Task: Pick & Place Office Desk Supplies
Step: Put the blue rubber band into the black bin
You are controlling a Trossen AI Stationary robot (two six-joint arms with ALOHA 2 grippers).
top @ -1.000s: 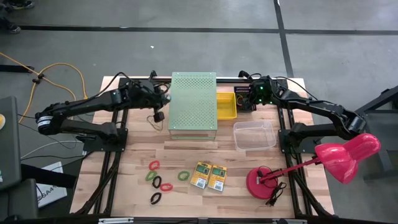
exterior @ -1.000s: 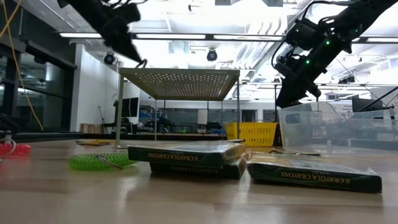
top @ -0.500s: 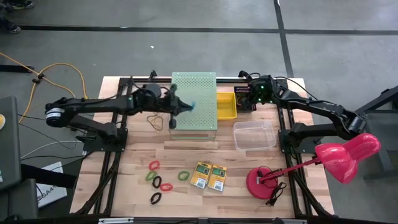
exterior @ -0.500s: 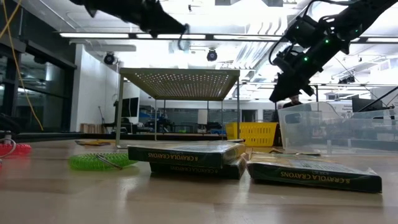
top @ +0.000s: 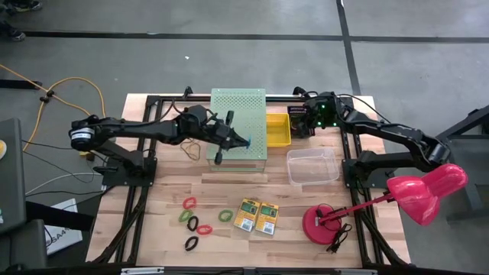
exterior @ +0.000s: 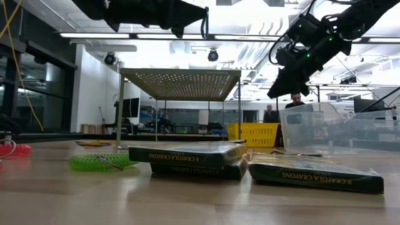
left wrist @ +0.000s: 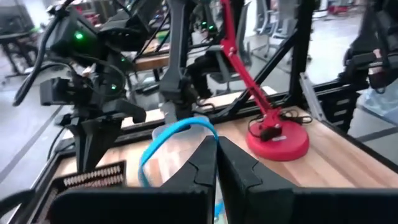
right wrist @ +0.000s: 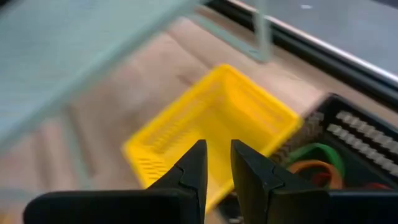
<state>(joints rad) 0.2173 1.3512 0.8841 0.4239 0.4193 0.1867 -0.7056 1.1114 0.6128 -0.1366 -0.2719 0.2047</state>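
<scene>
Since a second ago the left gripper (top: 243,140) has swung from the bench's left over the perforated box (top: 238,126), jaws clamped on a blue band (left wrist: 168,140), while the right gripper (top: 293,124), jaws slightly apart, hangs over the yellow basket (top: 278,130).

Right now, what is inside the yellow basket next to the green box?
The yellow basket looks empty in the right wrist view: only its bare ribbed floor shows. The right gripper in front covers its near corner, so that part cannot be checked.
</scene>
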